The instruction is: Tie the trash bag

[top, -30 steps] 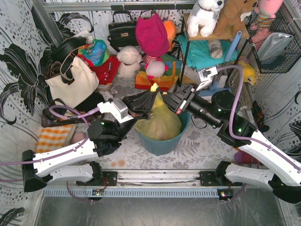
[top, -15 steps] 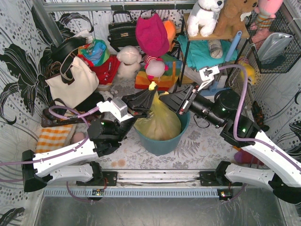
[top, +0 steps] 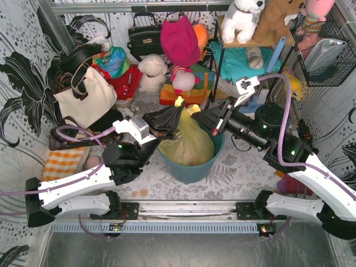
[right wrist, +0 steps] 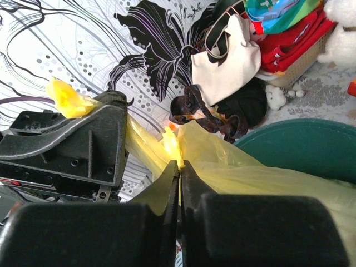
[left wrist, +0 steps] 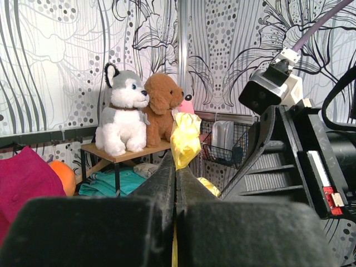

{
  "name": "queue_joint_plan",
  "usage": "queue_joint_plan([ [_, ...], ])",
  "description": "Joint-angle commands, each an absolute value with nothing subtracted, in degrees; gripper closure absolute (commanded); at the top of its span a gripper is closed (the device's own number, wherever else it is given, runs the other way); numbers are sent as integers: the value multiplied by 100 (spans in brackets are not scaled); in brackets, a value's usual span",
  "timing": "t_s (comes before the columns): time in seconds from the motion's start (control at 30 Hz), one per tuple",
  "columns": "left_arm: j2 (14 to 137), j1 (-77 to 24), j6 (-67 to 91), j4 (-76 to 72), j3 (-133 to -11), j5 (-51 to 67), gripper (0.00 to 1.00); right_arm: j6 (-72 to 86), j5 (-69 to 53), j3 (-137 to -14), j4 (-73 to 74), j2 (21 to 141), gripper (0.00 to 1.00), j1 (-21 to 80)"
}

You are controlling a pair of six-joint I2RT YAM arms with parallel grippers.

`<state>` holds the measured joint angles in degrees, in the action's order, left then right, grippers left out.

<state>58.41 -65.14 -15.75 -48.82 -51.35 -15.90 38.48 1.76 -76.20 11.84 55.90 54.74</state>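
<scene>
The yellow translucent trash bag (top: pixel 188 146) sits in the teal bucket (top: pixel 192 169), its top pulled up into two tails. My left gripper (top: pixel 178 118) is shut on one tail; the tail's tip (left wrist: pixel 184 139) sticks out above the closed fingers in the left wrist view. My right gripper (top: pixel 194 114) is shut on the other tail (right wrist: pixel 173 146), with stretched yellow plastic (right wrist: pixel 261 167) running from its fingers down to the bucket (right wrist: pixel 300 147). The two grippers meet tip to tip above the bag's neck.
A cream tote bag (top: pixel 86 94) and dark handbags stand at the back left. Plush toys, a red basket and a shelf (top: pixel 245 41) with stuffed animals crowd the back. A wire basket (top: pixel 325 55) hangs at the right. A striped cloth (top: pixel 64 161) lies at the left.
Both grippers have stayed shut on the bag's tails. The right gripper has barely moved; the tails' tips have shifted a little above the bag.
</scene>
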Motion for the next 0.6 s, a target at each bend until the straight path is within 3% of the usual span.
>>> queue_joint_plan([
  [0.0,5747,-6484,-1661,-5207,-5098,-1626,100,3697,271,-7832,1186,5575,100,5509],
  [0.13,5754,-6479,-1654,-5212,-5098,-1609,100,3628,308,-7847,1196,5548,100,5511],
  [0.23,5753,-6486,-1636,-5212,-5093,-1613,100,3572,386,-7877,1127,5546,73,5505],
  [0.33,5741,-6481,-1619,-5229,-5076,-1579,100,3496,379,-7975,1046,5611,59,5505],
  [0.57,5729,-6483,-1608,-5243,-5080,-1564,100,3384,360,-8128,835,5758,57,5508],
])
